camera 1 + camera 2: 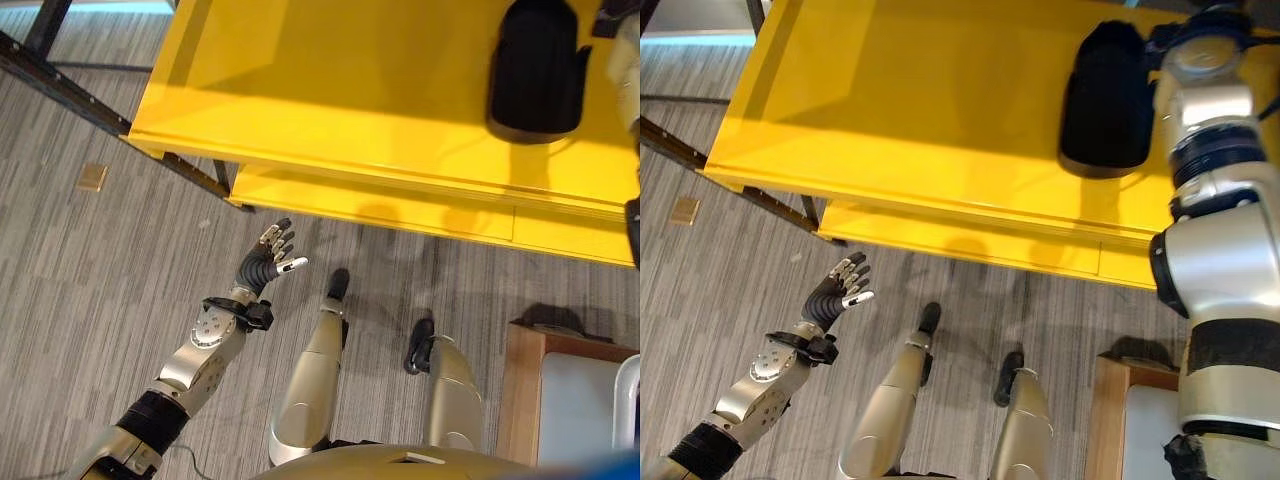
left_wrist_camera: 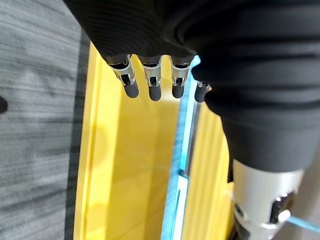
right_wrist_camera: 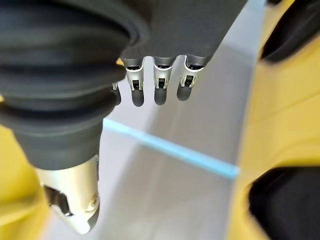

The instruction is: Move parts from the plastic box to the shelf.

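While both hands hang empty, one black part (image 1: 1105, 95) lies on the yellow shelf (image 1: 890, 110), well away from right hand (image 3: 157, 82) fingers, released; left hand (image 1: 272, 255), fingers relaxed, well below.

A black part (image 1: 538, 68) lies on the yellow shelf (image 1: 330, 100); the left hand (image 1: 272, 256) hangs open over grey floor (image 1: 90, 290).
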